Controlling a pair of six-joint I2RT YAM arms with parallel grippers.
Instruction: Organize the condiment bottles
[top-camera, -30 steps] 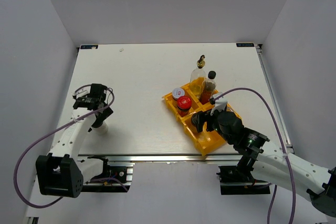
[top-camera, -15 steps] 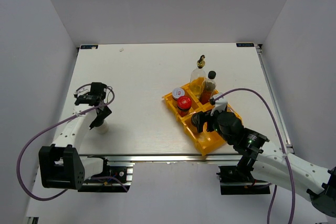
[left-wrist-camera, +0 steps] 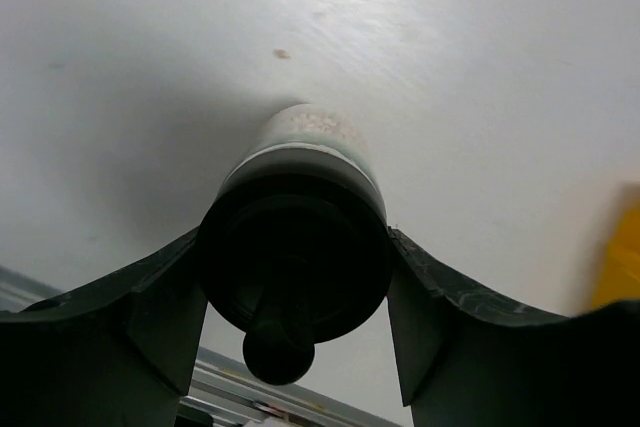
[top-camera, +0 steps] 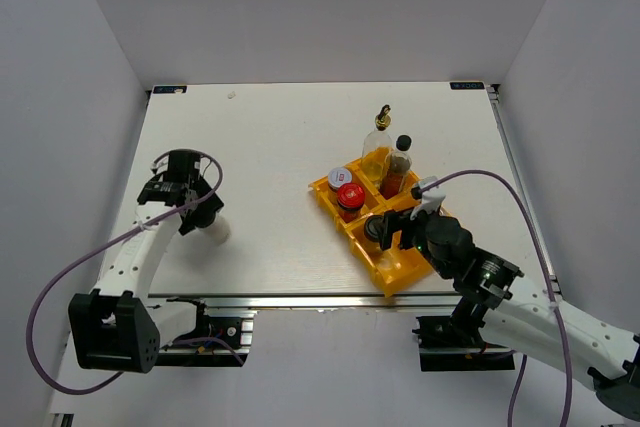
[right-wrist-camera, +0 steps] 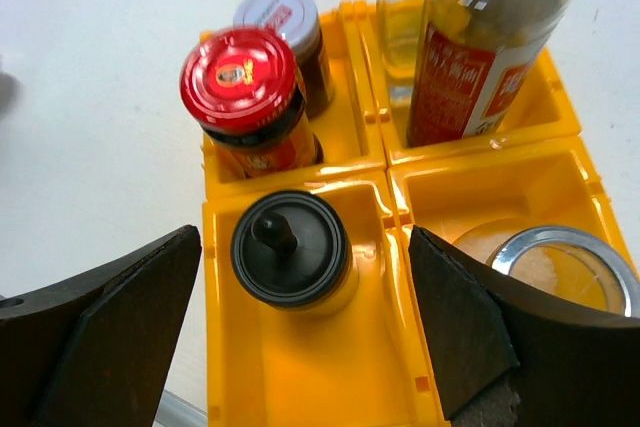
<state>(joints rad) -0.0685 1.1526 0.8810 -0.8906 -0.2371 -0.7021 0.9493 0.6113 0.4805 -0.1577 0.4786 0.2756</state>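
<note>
My left gripper [top-camera: 193,209] is shut on a black-lidded shaker [top-camera: 211,230] with a pale body, at the table's left; in the left wrist view my left gripper [left-wrist-camera: 292,252] has a finger pressed on each side of the shaker's lid [left-wrist-camera: 292,277]. My right gripper [top-camera: 397,231] is open above the yellow tray [top-camera: 322,194]. In the right wrist view my right gripper [right-wrist-camera: 302,242] is over a second black-lidded shaker [right-wrist-camera: 292,247], beside a silver-lidded shaker [right-wrist-camera: 560,267], a red-lidded jar [right-wrist-camera: 240,82], a white-lidded jar [right-wrist-camera: 280,12], a brown sauce bottle [right-wrist-camera: 470,57] and a clear glass bottle [right-wrist-camera: 400,7].
The tray sits right of the table's centre, its near corner close to the front edge. The gold-spouted bottle [top-camera: 379,135] and the brown bottle [top-camera: 400,162] stand tall in the tray's far compartments. The aluminium rail [top-camera: 300,300] runs along the front edge.
My left gripper has moved right with the black-lidded shaker in it. My right gripper has drawn back slightly from the tray, leaving the other black-lidded shaker standing in its compartment.
</note>
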